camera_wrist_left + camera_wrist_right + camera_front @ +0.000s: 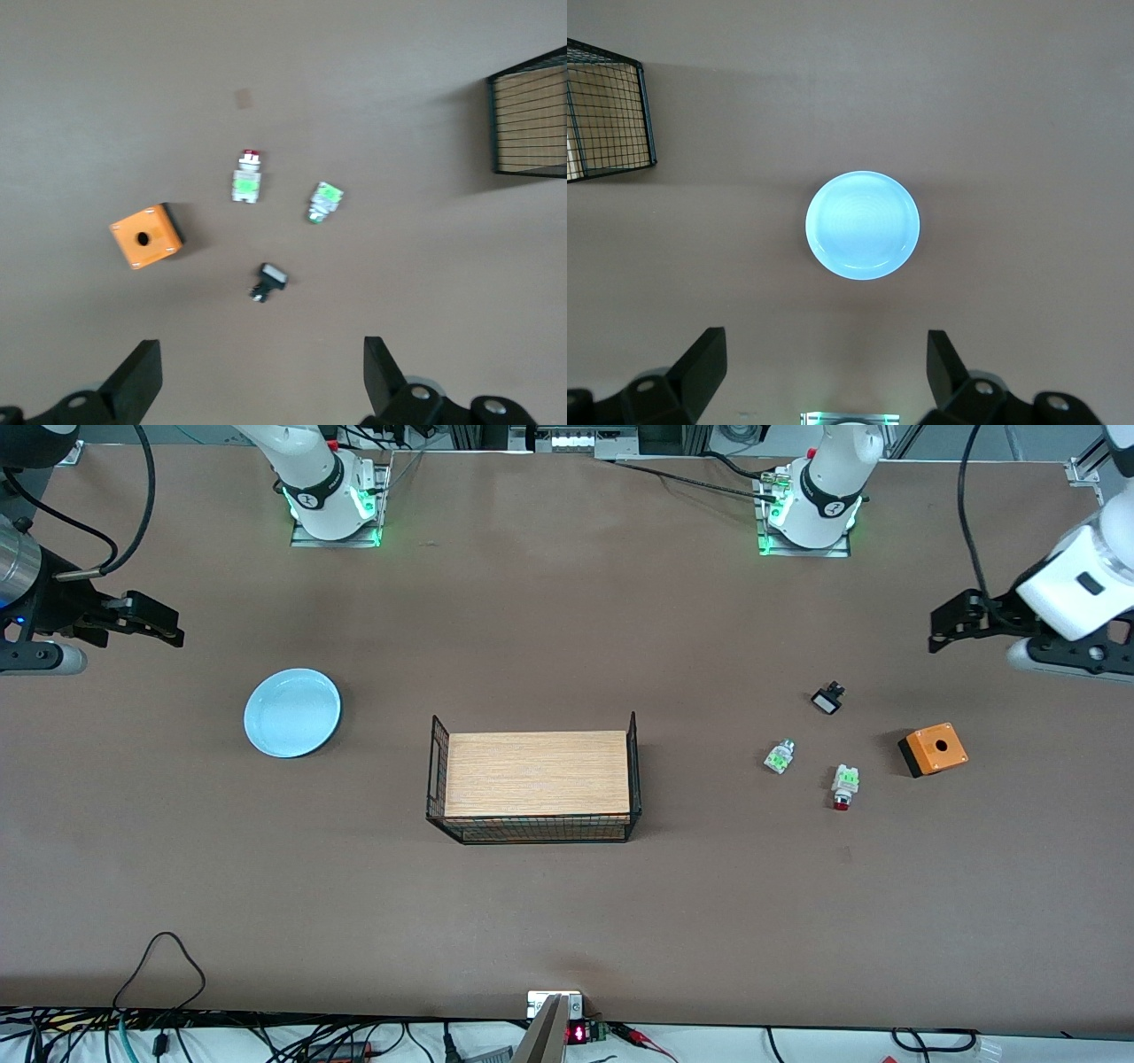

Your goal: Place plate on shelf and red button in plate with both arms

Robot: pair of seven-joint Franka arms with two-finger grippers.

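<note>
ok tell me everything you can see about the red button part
The red button is a tiny part with a white body, a bright green block in the middle and a red cap at the end nearer the front camera. It looks plastic and lies on its side on the bare brown table, toward the left arm's end. Nothing touches it.

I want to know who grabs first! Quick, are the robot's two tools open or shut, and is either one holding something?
Left tool: open, holding nothing, up over the table's left-arm end.
Right tool: open, holding nothing, up over the table's right-arm end.
</note>
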